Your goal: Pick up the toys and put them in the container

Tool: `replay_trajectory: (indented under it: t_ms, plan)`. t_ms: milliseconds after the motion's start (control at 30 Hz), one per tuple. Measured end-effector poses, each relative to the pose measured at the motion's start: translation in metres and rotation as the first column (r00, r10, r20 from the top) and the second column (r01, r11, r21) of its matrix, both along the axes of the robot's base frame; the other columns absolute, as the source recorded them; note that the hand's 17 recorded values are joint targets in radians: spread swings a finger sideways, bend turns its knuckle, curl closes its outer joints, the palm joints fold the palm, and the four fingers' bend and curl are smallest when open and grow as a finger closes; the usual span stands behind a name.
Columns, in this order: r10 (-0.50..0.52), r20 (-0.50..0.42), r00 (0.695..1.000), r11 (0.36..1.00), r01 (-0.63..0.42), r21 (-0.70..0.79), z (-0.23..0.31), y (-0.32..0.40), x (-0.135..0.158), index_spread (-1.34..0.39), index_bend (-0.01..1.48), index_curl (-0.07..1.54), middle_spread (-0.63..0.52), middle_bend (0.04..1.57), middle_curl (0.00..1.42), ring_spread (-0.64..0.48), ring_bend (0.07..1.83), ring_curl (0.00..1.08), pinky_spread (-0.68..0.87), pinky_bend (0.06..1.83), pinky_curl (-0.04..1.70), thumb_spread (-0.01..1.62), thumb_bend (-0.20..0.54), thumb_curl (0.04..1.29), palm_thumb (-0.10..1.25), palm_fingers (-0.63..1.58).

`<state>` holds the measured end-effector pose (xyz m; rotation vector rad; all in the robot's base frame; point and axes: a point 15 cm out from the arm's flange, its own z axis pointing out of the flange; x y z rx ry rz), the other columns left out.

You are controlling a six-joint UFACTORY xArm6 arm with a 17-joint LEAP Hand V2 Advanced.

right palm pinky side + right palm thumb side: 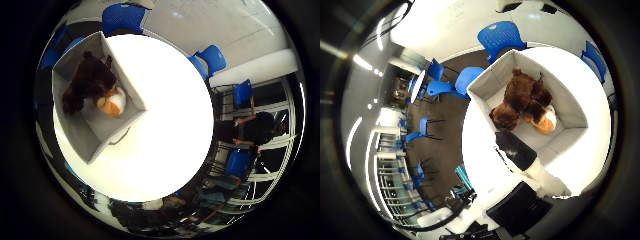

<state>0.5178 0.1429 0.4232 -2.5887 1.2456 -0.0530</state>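
Note:
A light grey square container (575,100) stands on a round white table (170,130). Brown plush toys (517,95) and an orange and white toy (546,121) lie inside it. The little finger side palm view also shows the container (85,140), with the brown toys (88,80) and the orange and white toy (112,102) in it. My right hand (528,163) is high above the table, next to the container. One black and white finger reaches out fairly straight over the container's near wall and does not touch the toys.
Several blue chairs (500,38) stand around the table on a dark floor, and more stand to one side (212,58). A window wall with railings (280,150) runs along one side of the room.

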Motion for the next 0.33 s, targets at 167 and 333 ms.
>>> replay_trajectory:
  t_ms: [167, 333]
  plan:
    - [-0.069, -0.057, 0.996, 0.988, 0.076, 0.133, 0.02, -0.025, -0.014, -0.49, 0.17, 0.31, 0.0, 0.19, 0.33, 0.16, 0.34, 0.28, 0.5, 0.55, 0.41, 1.21, -0.016, 0.36, 0.67, 0.16]
    - [-0.112, -0.066, 0.992, 0.981, 0.121, 0.15, 0.039, -0.061, -0.03, -0.49, 0.17, 0.3, 0.0, 0.19, 0.33, 0.16, 0.32, 0.27, 0.49, 0.54, 0.38, 1.22, -0.017, 0.35, 0.67, 0.17]
